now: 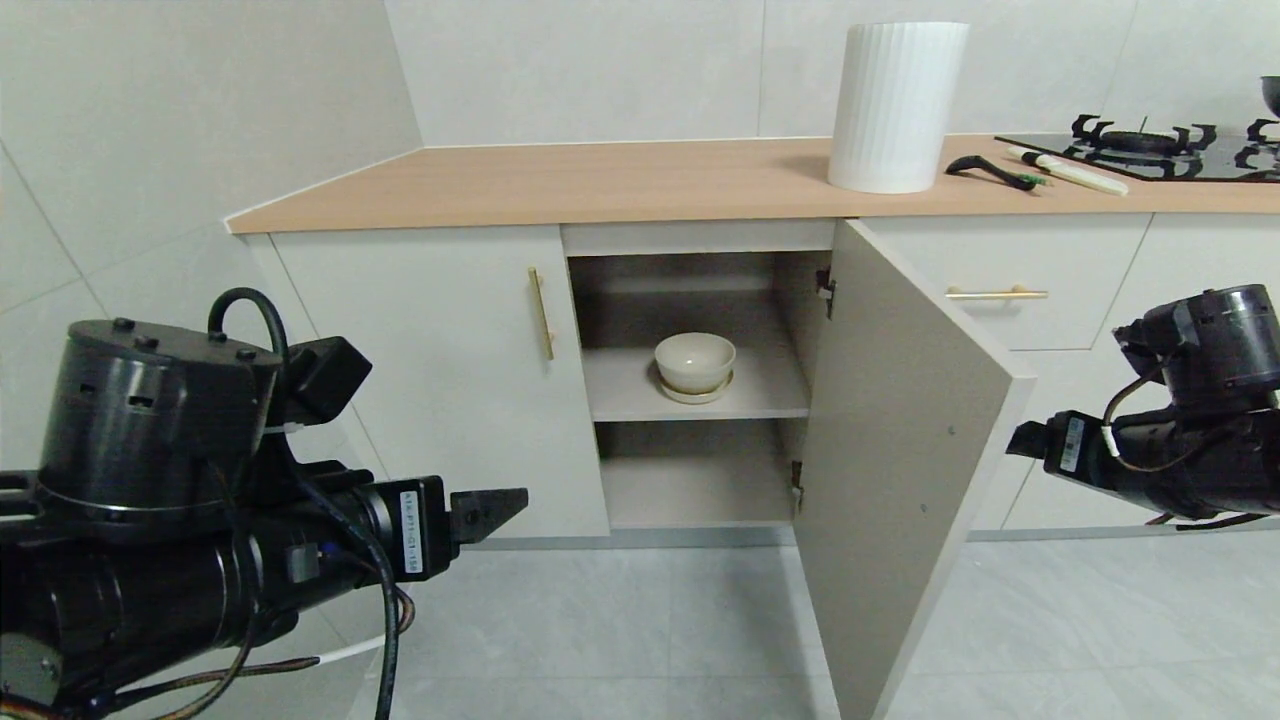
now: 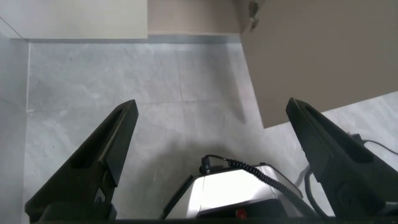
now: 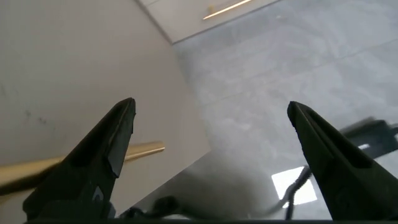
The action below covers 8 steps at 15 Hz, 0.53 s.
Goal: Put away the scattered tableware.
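Presently both grippers sat low before the open cabinet.

Left gripper (image 2: 211,109): dark tapered fingers spread wide, nothing held. Grey marbled floor tile (image 2: 124,81) lay below it.

Right gripper (image 3: 210,106): likewise wide open and empty, just beside the matte beige door (image 3: 74,68). A brass bar handle (image 3: 140,151) was near one finger.

Bowl (image 1: 695,360): round, glossy, cream ceramic. It sat upright on a shallow plate (image 1: 693,393) on the middle shelf (image 1: 760,390), ahead of and between the two grippers, well apart from both.

Ribbed white cylinder (image 1: 897,105) stood on the wood-grain counter (image 1: 600,185), above and beyond the right gripper.
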Available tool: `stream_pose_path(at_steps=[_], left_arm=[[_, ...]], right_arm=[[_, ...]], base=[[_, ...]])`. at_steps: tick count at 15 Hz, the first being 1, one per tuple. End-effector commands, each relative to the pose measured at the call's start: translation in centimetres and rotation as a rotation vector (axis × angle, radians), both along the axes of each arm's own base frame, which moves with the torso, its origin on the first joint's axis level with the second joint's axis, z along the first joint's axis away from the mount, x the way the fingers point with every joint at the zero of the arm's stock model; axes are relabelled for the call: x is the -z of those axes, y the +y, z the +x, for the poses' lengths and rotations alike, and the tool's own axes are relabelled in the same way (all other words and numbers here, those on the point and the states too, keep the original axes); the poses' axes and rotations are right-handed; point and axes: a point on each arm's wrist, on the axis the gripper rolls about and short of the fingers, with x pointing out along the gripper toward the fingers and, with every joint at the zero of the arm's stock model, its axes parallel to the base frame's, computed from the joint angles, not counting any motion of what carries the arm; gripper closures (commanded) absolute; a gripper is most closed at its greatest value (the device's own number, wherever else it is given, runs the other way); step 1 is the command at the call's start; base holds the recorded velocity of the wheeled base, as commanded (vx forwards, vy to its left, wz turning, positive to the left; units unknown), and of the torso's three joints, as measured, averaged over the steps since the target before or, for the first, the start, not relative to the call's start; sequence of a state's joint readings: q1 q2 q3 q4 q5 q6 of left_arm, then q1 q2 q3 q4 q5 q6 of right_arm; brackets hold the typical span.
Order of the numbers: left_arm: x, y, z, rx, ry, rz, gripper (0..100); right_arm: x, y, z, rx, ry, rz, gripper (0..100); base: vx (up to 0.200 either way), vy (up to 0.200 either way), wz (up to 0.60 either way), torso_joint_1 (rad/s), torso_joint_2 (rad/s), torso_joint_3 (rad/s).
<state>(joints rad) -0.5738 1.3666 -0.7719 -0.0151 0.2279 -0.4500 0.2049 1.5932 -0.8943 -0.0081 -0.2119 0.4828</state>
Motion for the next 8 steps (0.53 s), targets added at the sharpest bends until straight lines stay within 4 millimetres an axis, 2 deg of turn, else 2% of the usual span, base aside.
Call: stream_pose_path(at_steps=[1, 5, 8], left_arm=[[0.0, 0.0, 0.0, -0.001, -0.001, -0.001, 0], [0.0, 0.0, 0.1, -0.001, -0.001, -0.001, 0], [-0.1, 0.1, -0.1, 0.002, -0.005, 0.002, 0]], right_arm=[[0.3, 1.3, -0.1, -0.036, 0.009, 0.011, 0], [0.6, 5.5, 0.6, -0.177, 0.004, 0.007, 0], [0.8, 9.5, 2.8, -0.303, -0.012, -0.038, 0]], base=[[0.0, 0.0, 0.0, 0.0, 0.0, 0.0], [0.0, 0.0, 0.0, 0.0, 0.0, 0.0], [0.0, 0.0, 0.0, 0.0, 0.0, 0.0]])
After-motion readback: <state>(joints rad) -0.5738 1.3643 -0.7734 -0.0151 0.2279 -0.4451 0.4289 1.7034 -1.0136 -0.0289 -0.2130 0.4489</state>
